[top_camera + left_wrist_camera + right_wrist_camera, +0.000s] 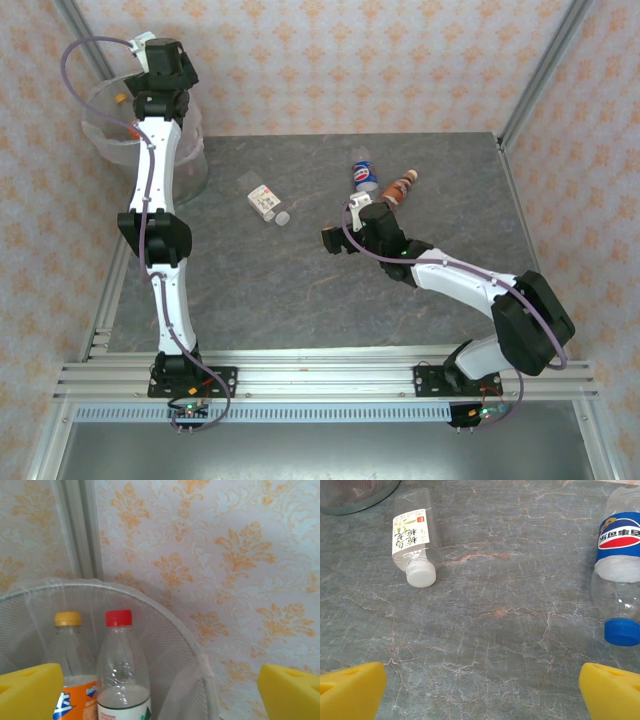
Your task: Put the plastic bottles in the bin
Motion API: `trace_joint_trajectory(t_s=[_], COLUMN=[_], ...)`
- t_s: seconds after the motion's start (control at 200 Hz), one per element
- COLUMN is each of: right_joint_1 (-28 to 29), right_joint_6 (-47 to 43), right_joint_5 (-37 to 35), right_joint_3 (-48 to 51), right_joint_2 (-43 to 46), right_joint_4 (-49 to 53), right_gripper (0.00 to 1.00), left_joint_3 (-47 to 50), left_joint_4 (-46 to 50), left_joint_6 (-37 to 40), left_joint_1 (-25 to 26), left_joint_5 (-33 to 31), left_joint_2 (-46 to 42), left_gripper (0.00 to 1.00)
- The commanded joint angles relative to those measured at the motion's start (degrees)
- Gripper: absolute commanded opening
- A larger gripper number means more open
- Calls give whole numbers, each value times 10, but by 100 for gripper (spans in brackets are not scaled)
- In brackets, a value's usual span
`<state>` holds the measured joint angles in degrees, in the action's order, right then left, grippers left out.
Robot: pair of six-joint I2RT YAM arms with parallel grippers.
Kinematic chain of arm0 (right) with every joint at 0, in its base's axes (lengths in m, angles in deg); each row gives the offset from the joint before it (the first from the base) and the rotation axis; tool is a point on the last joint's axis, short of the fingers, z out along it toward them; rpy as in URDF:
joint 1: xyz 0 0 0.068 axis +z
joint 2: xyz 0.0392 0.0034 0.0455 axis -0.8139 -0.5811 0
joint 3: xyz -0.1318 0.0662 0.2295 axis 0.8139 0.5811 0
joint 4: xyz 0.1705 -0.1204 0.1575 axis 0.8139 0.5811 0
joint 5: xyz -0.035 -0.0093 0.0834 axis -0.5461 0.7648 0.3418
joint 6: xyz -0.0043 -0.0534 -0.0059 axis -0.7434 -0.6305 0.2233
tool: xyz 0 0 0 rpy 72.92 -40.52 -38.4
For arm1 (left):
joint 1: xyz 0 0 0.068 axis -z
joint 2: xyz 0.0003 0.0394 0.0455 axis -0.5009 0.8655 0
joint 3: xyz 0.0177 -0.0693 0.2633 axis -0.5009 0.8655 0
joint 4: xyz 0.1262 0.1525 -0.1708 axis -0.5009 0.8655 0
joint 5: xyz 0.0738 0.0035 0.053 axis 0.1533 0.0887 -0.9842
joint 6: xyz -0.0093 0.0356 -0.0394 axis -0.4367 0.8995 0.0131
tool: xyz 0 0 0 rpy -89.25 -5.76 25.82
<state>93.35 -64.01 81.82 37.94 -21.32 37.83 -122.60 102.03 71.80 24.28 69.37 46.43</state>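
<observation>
The table (300,290) is carrying the bin (100,125) at its far left corner. The left gripper (160,697) is hanging above the bin's rim, jaws spread wide with nothing between them. The drop looks done, so the arm should be lifting straight up, clear of the liner.

The right gripper (482,690), also wide and empty, is hovering low over mid-table. It should be closing across a bottle's body, not its cap.

Three bottles are lying on the table: the white-label bottle (268,202) left of centre, and the blue bottle (366,175) and brown bottle (402,186) close together nearer the far edge.

The left wrist view is showing what the top view is blurring: an orange bottle (72,650) and a red-capped bottle (122,670) standing in the bin. The right wrist view is showing the white cap (421,573) and blue cap (622,631) pointing toward the gripper.
</observation>
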Motion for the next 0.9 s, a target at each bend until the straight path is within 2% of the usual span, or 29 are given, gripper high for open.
trace_joint_trajectory(t_s=[0.0, 0.16, 0.255, 0.36, 0.545, 0.671, 0.896], right_joint_1=[2, 3, -1, -17, -51, -82, -164], right_joint_6=[15, 28, 35, 55, 107, 177, 266], right_joint_5=[-37, -81, -121, -133, -136, -186, -109], right_joint_3=[12, 24, 24, 13, 6, -2, -48], right_joint_2=[16, 22, 21, 20, 19, 15, -19], right_joint_4=[-21, -44, -44, -18, 8, 37, 113], right_gripper=[99, 99, 99, 99, 99, 99, 99], left_joint_3=[-20, -16, -5, 30, 160, 249, 432], left_joint_4=[36, 66, 79, 80, 32, 4, -77], left_joint_6=[-22, -26, -8, 6, -7, -28, -62], left_joint_1=[-4, 7, 28, 55, 91, 109, 127], left_joint_5=[44, 83, 72, 63, 81, 101, 118], left_joint_2=[-28, -54, -73, -103, -175, -223, -326], left_gripper=[100, 100, 100, 100, 100, 100, 100])
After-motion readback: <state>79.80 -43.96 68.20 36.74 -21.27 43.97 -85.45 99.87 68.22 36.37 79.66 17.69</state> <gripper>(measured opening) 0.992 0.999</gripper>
